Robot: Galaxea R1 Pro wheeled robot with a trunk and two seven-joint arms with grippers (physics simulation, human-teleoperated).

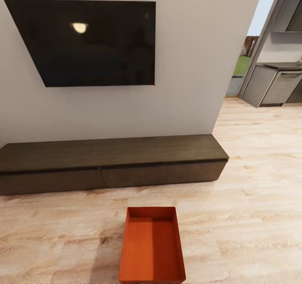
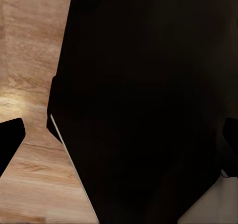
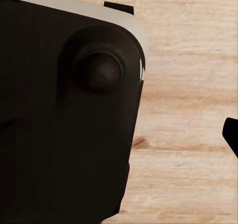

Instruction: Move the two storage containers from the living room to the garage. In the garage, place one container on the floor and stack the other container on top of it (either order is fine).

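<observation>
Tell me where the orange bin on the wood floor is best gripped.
Probably by its two long side walls, one end effector per side, coming from above. The storage container sits upright and open-topped, lengthwise toward the TV cabinet, with thin plain rims and no handles visible.

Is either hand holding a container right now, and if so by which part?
Nothing is held. The one storage container in sight lies on the wood floor before the TV bench, untouched.

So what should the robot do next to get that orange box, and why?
Probably roll a bit closer and bring both arms down toward the orange storage container. It sits empty on the wood floor right ahead, before the TV cabinet, and neither gripper is near it in the head view.
</observation>
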